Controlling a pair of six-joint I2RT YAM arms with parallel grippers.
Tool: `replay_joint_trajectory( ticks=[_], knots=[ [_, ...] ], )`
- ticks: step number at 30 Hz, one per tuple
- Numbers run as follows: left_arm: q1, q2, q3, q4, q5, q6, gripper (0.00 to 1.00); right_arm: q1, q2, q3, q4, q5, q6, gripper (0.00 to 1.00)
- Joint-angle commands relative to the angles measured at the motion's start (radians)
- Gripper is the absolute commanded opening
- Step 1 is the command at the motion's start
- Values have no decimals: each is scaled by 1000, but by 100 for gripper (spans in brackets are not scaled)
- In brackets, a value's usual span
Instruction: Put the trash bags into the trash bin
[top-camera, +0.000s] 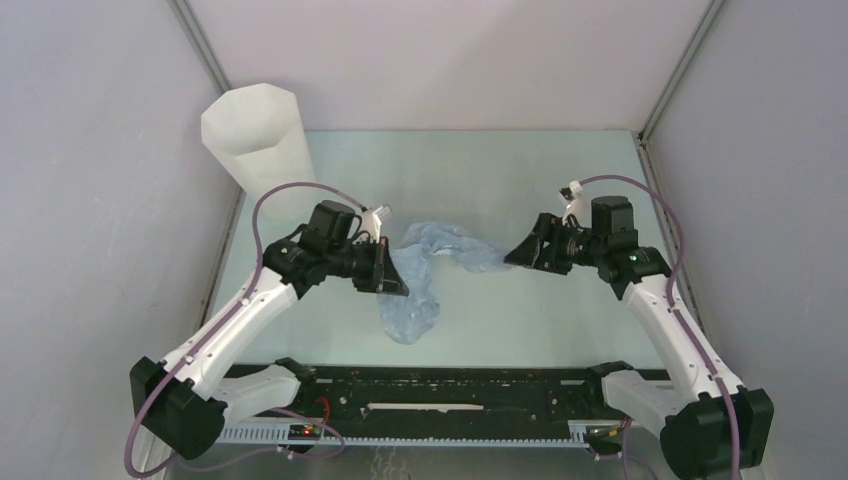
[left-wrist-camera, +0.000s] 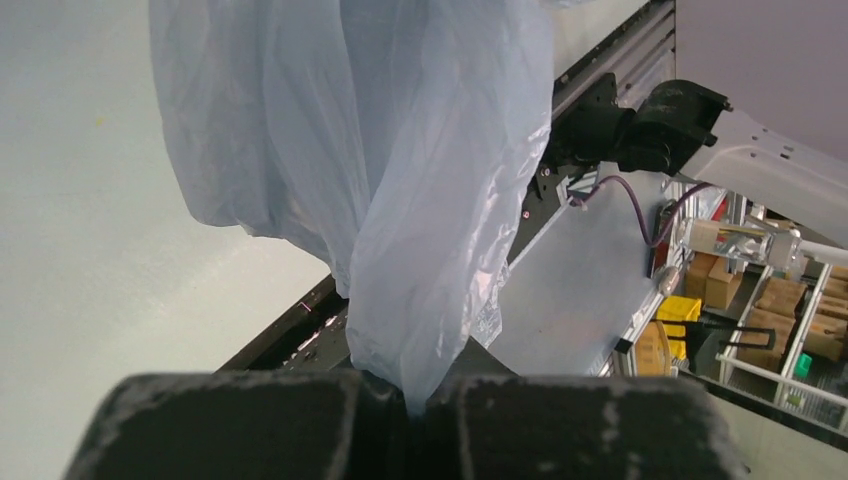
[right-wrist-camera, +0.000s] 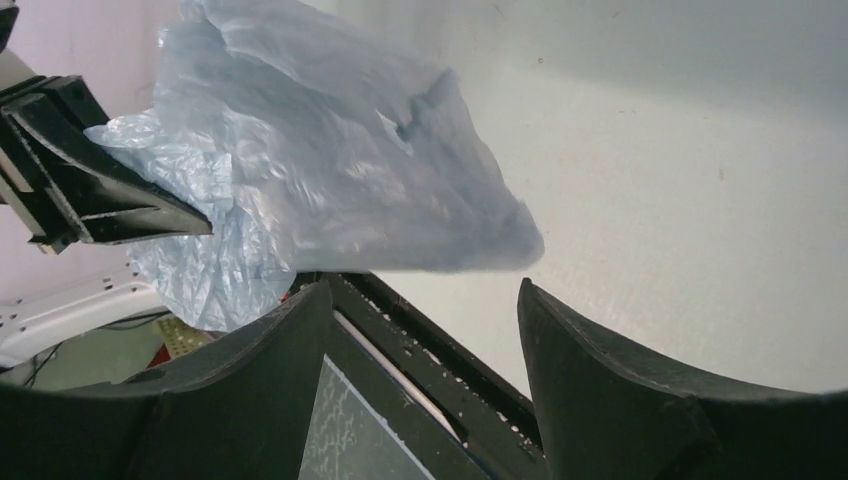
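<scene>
Left wrist view, left end effector (left-wrist-camera: 410, 402) clamped on trash bag (left-wrist-camera: 400, 180)

Pale blue-grey trash bag (top-camera: 412, 305), translucent white trash bin (top-camera: 255, 140), mint-green table (top-camera: 520, 190)

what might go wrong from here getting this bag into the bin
The left gripper pinches only a thin fold of the trash bag, so the slick film may slip free in transit. The right gripper stands open, the bag's other end unheld in front of it; that loose end may drag or catch on the rim of the trash bin, which looks light and might tip.
</scene>
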Motion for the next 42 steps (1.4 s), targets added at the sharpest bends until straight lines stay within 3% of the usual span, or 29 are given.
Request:
replay_joint_trajectory(
  ticks=[1,9,15,20,25,28,31,35,37,42],
  knots=[
    [-3,-16,54,0,72,40,0,-15,17,-5,90,-118,1,78],
    [-3,-3,61,-3,107,58,0,-17,81,-5,85,-154,-68,80],
    [-2,6,70,-2,132,68,0,-9,122,-5,139,-272,-82,76],
    [-2,9,74,-2,145,78,0,36,157,-6,194,-321,-75,80],
    [-2,9,76,-11,140,85,0,57,156,-6,225,-262,-57,77],
    [-2,14,84,-24,134,95,0,42,159,-6,219,-286,-48,57],
    [-2,17,94,-34,114,104,0,45,166,-5,214,-309,-31,23],
    [-2,39,122,-53,108,121,0,62,146,-6,207,-319,-5,10],
    [-1,44,127,-55,109,124,0,67,133,-5,183,-296,-26,20],
    [1,47,131,-64,103,136,0,11,77,-2,50,-178,-101,56]
  ],
)
